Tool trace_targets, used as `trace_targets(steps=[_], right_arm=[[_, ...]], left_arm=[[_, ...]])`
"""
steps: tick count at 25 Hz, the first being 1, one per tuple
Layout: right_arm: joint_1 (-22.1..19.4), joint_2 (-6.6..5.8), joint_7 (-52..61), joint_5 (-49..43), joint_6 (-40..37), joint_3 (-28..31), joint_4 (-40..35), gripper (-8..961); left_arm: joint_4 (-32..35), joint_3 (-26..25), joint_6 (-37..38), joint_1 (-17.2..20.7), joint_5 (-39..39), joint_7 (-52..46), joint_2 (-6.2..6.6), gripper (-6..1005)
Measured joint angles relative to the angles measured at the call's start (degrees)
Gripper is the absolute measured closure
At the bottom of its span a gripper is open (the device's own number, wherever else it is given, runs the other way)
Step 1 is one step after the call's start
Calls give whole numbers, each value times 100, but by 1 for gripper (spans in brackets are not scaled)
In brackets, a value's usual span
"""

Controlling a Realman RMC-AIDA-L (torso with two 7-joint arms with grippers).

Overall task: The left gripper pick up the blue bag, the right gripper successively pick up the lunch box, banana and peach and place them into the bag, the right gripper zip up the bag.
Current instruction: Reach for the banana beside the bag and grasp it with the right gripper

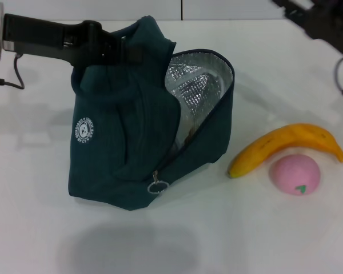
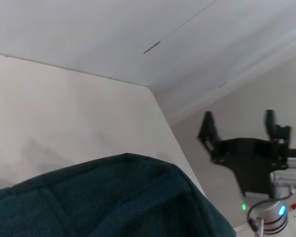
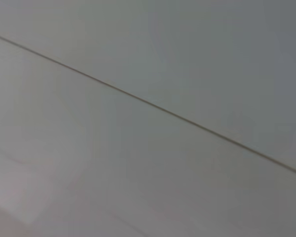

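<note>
On white table, left gripper (image 1: 111, 43) clamping blue bag (image 1: 131, 142) top, right gripper (image 2: 241, 133) spread, empty

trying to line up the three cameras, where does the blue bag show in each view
Head view: the blue bag stands left of centre on the white table, its top held at the left gripper.
Left wrist view: only its teal fabric fills the lower edge.
Right wrist view: not in it, only a plain pale surface.
Shared landmark: the white table behind the bag, in head and left wrist views.
</note>
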Motion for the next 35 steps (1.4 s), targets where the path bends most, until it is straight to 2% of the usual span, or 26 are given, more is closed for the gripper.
trace_targets(steps=[2,6,7,10,13,15,19,22,25,29,32,35], right_arm=[[-34,-179,-374,-60,-172,17,-16,246],[-81,-704,-834,-769,-127,24,-359,166],[-80,-857,-759,-1138,20,24,-536,146],[-46,-1190,-364,-2287,506,132,-1190,85],[-26,-1354,321,-3909,830,748,-1967,85],[49,-1328,844,-5290,713,1457,-2439,85],[313,-1136,1427,-7498,49,2776,-3249,84],[627,-1110,1513,-8539,-593,3261,-3529,84],[1040,-1185,1549,-9293,-1220,3370,-3620,91],[1333,-1183,1562,-10085,-1633,3369,-3969,98],[1498,-1118,1404,-10660,-1978,3302,-4302,101],[1603,-1001,1137,-10986,-2252,3121,-4466,108]], left_arm=[[0,0,3,27,0,4,5,960],[0,-7,14,92,-7,28,11,960],[0,-10,14,102,-20,40,9,960],[0,-16,11,124,-55,59,3,960],[0,-18,9,128,-57,59,1,960],[0,-18,8,129,-59,59,-3,960],[0,-18,6,130,-61,60,-10,961],[0,-18,4,138,-62,64,-12,962],[0,-18,4,141,-62,65,-14,962],[0,-18,4,141,-62,66,-29,962],[0,-18,-4,139,-62,66,-37,962],[0,-28,-33,138,-62,69,-41,962]])
